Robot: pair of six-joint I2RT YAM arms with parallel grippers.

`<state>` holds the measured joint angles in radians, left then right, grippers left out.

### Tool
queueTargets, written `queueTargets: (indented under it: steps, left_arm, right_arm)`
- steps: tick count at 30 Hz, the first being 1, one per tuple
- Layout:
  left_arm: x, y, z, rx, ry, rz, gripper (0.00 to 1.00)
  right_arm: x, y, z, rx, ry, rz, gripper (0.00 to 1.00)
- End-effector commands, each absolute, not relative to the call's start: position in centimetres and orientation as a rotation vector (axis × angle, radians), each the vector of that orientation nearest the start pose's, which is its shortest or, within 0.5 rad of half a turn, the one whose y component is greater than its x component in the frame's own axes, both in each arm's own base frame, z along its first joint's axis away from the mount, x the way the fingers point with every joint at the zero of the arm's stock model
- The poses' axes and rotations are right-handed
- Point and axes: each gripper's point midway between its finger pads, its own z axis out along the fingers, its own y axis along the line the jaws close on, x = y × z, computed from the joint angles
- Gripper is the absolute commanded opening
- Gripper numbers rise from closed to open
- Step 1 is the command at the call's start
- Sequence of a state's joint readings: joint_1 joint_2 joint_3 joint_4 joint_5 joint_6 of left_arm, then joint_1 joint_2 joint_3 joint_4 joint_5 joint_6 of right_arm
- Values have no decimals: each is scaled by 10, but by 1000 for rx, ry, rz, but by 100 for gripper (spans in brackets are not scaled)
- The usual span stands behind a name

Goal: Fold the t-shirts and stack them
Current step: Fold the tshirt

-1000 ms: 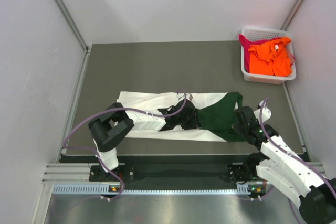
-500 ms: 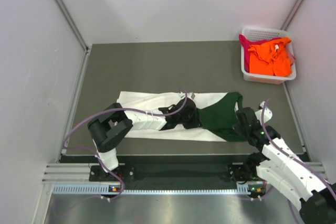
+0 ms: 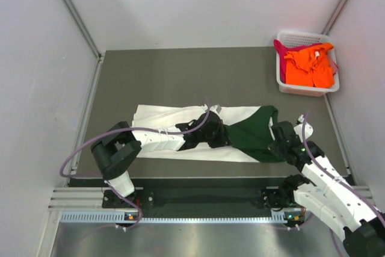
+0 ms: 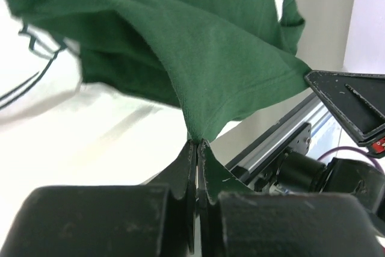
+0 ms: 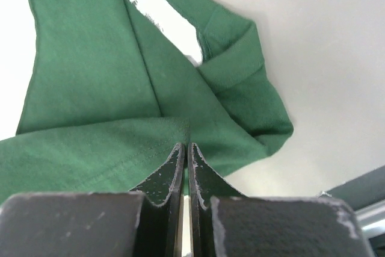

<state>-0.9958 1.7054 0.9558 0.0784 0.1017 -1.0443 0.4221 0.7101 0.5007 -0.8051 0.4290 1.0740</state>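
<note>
A white t-shirt (image 3: 168, 118) with a dark green part (image 3: 252, 133) lies folded lengthwise across the near half of the table. My left gripper (image 3: 224, 132) is shut on a pinch of the green cloth (image 4: 204, 88) near the shirt's middle and lifts it into a tent. My right gripper (image 3: 278, 142) is shut on the green hem (image 5: 108, 148) at the shirt's right end. An orange shirt (image 3: 310, 67) and a magenta shirt (image 3: 281, 46) lie in the basket at the far right.
The white lattice basket (image 3: 289, 88) stands at the table's far right corner. Grey walls close in the left, back and right. The metal rail (image 3: 198, 200) with the arm bases runs along the near edge.
Both grippers have risen a little with the green cloth held. The left arm's elbow has swung out to the left.
</note>
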Motion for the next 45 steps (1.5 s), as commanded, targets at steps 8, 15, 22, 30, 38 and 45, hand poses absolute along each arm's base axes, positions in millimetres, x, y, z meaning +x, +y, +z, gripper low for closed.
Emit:
queueTargets:
  steps: [8, 15, 22, 30, 38, 45]
  left_arm:
    - [179, -392, 98, -23, 2566, -1156, 0]
    - [168, -379, 96, -13, 2608, -1134, 0]
    - [162, -367, 96, -1, 2626, -1100, 0]
    - [156, -359, 94, 6, 2655, -1107, 0]
    - [153, -347, 88, -10, 2682, -1123, 0]
    - [145, -335, 84, -22, 2712, -1118, 0]
  right_arm:
    - [171, 60, 62, 948, 2367, 219, 0]
    - [157, 67, 60, 939, 2440, 258, 1]
    - [145, 89, 71, 930, 2518, 405, 8]
    - [130, 107, 84, 947, 2563, 559, 17]
    - [118, 130, 89, 882, 2667, 707, 8]
    - [130, 119, 120, 812, 2613, 623, 69]
